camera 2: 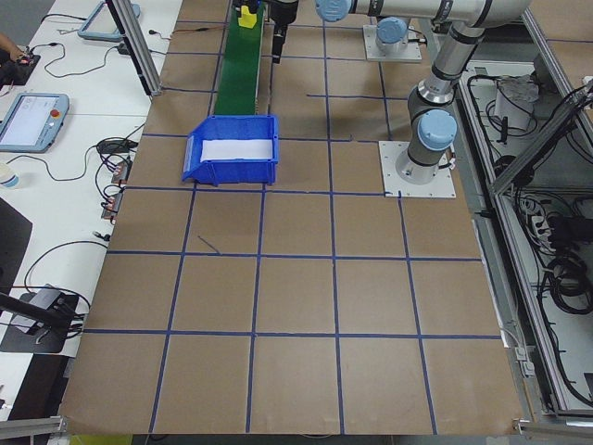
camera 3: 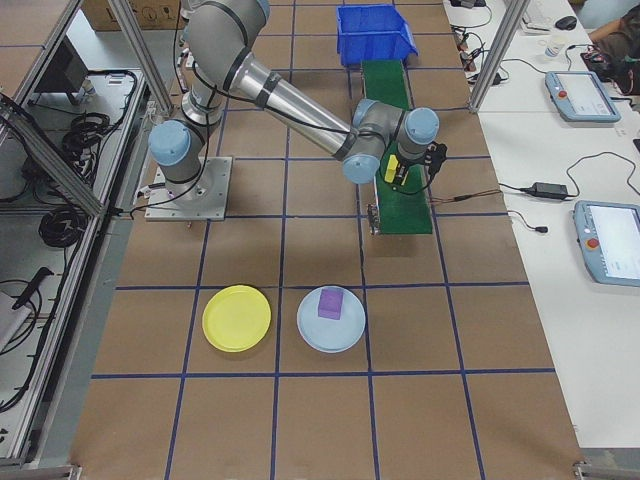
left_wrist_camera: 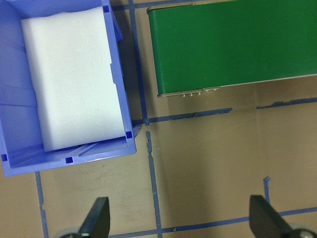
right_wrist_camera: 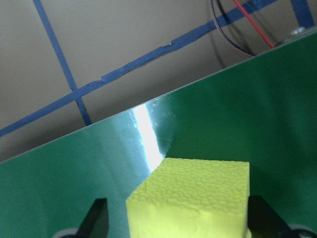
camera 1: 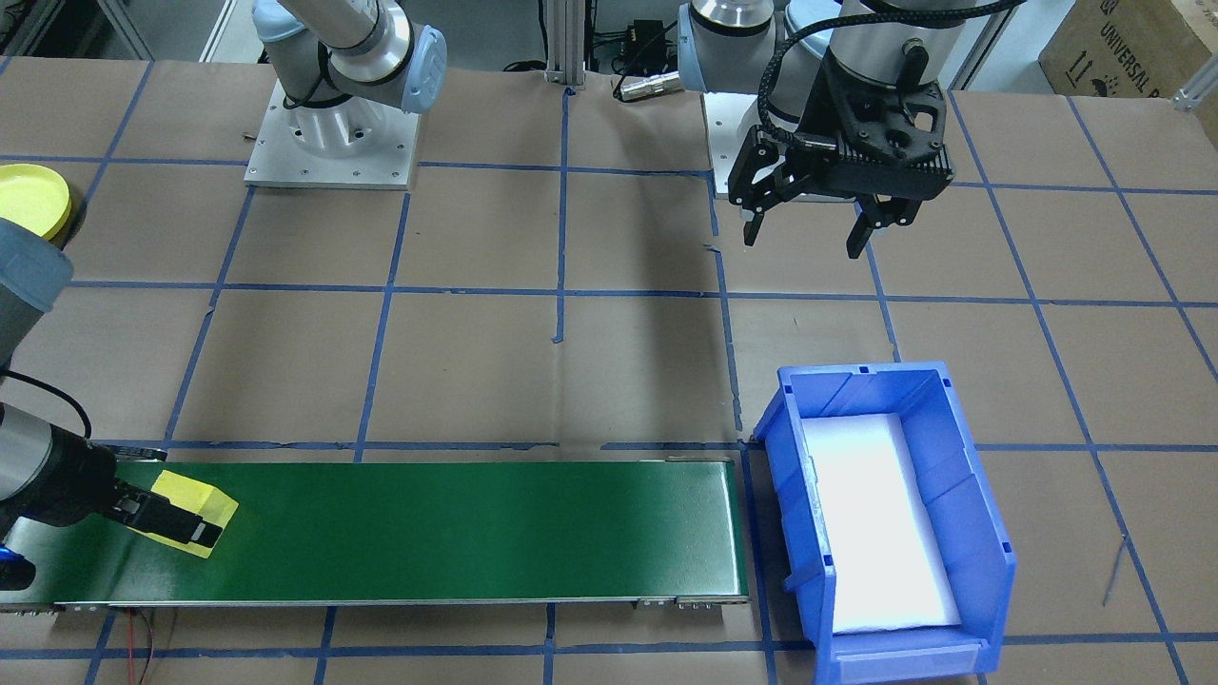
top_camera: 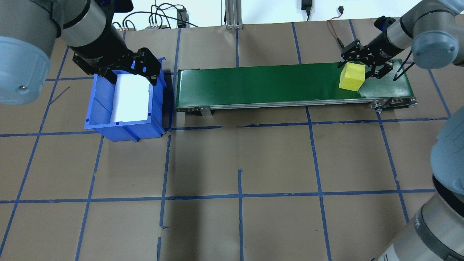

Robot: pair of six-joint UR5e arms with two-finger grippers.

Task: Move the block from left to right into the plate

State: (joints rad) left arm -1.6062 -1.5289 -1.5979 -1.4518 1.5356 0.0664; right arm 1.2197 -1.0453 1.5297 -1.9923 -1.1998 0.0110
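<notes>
A yellow foam block (top_camera: pixel 351 77) sits on the right end of the green conveyor belt (top_camera: pixel 261 83). My right gripper (top_camera: pixel 359 69) is open and straddles it; in the right wrist view the block (right_wrist_camera: pixel 193 198) lies between the two fingers, with a gap on its left side. In the front-facing view the block (camera 1: pixel 186 495) is at the belt's left end. The yellow plate (camera 3: pixel 236 318) lies on the table on my right side, also seen at the edge as the plate (camera 1: pixel 29 200). My left gripper (camera 1: pixel 809 228) hangs open and empty above the table near the blue bin (camera 1: pixel 961 495).
The blue bin (top_camera: pixel 123 128) with a white foam liner stands at the belt's left end. A pale blue plate (camera 3: pixel 331 318) holding a purple block lies beside the yellow plate. Red and black wires run off the belt's right end.
</notes>
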